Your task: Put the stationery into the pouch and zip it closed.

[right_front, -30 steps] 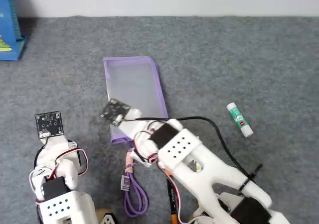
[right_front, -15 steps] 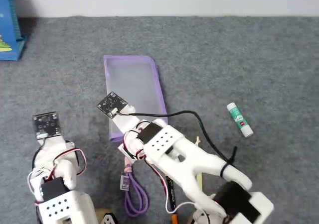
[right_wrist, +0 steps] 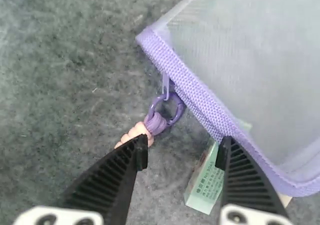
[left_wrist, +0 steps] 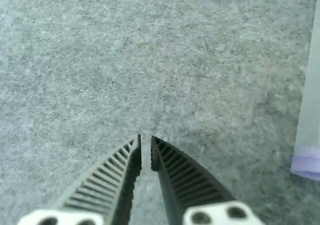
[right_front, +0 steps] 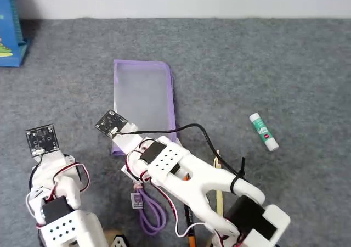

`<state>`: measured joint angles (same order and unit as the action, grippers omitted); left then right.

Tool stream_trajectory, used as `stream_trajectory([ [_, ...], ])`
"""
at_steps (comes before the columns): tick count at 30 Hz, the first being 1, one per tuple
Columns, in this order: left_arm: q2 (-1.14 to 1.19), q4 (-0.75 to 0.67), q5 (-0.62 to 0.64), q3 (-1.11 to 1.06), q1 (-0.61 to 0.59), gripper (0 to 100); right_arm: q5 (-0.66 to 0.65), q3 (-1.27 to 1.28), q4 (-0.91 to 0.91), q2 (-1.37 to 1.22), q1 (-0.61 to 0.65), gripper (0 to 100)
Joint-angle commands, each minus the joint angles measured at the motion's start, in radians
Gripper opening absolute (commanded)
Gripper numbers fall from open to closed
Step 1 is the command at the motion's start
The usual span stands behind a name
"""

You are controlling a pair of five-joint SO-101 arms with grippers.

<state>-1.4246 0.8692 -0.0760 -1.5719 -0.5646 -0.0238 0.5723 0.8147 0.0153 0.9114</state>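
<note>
Grey carpet [right_front: 247, 55], glue stick [right_front: 264, 132] aside, right tool [right_wrist: 183, 141] spread over pouch [right_wrist: 240, 50] zip ring [right_wrist: 167, 110], left tool [left_wrist: 146, 137] closed

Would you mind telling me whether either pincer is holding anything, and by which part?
Nothing is held. The right pincer stands open over the zipper ring of the pouch; the left pincer is shut on nothing.

The left gripper [left_wrist: 145, 137] points downward, fingers drawn nearly together. The right gripper [right_wrist: 182, 146] sits low, fingers spread wide, with the right arm [right_front: 192, 178] stretched forward.
</note>
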Motion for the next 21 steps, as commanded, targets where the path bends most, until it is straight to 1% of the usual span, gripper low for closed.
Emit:
stream_trajectory([
  [1,-0.009,-0.025,-0.009,0.036,-0.003,4,0.008,-0.055,0.085,0.025,0.016,23.4],
  [4,-0.009,-0.017,-0.009,0.058,-0.003,5,0.011,-0.091,0.188,0.087,0.016,23.4],
  [6,-0.009,0.043,-0.011,0.097,-0.005,5,0.012,-0.101,0.229,0.134,0.016,23.4],
  [8,-0.009,0.126,-0.011,0.147,-0.009,10,0.012,-0.098,0.239,0.173,0.028,23.4],
  [10,-0.009,0.195,-0.011,0.176,-0.009,16,0.012,-0.087,0.236,0.189,0.047,23.4],
  [12,-0.009,0.227,-0.011,0.189,-0.011,21,0.012,-0.078,0.211,0.189,0.076,23.4],
  [14,-0.009,0.226,-0.011,0.189,-0.021,24,0.012,-0.060,0.165,0.188,0.104,23.4],
  [18,-0.009,0.216,-0.011,0.191,-0.083,24,0.012,-0.014,0.035,0.188,0.120,23.4],
  [21,-0.009,0.212,-0.011,0.189,-0.120,24,0.011,0.015,-0.025,0.183,0.119,23.4],
])
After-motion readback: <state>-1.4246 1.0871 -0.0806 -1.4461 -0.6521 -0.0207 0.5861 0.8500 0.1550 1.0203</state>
